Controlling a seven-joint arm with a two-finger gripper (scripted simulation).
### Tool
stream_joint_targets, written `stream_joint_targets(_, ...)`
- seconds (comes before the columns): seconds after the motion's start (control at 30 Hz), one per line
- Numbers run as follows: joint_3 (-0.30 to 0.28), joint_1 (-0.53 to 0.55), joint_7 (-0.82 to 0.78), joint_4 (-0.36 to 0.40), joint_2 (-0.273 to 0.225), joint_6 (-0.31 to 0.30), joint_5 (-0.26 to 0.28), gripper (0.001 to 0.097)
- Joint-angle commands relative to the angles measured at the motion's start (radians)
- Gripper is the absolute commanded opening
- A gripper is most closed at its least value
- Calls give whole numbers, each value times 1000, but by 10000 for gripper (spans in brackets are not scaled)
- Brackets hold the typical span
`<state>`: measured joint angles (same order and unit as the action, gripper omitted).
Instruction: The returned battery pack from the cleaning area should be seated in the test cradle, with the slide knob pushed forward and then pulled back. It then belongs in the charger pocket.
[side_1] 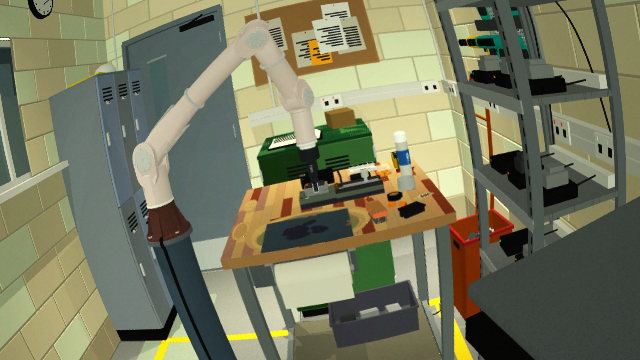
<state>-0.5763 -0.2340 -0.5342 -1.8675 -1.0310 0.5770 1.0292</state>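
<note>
The grey battery pack (316,191) sits on a dark base plate at the back middle of the wooden table, and my gripper (314,187) comes straight down onto it, closed around the pack. Right of it stands a black fixture (359,185) with a pale bar on top. I cannot tell which of these parts is the cradle, the slide knob or the charger pocket. A dark stained mat (306,230) lies on the table's front half.
A grey bin (374,313) with small blocks sits on the floor under the table. A white bottle (404,160), a black tape roll (395,196) and small parts crowd the table's right side. A green cabinet (320,150) stands behind, and a metal shelf rack (530,125) stands to the right.
</note>
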Motion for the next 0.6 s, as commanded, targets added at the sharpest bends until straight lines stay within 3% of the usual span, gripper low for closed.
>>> stream_joint_targets(0.0,-1,0,0,1,2,0,0,80)
stream_joint_targets(0.57,0,0,0,0,1,0,0,80)
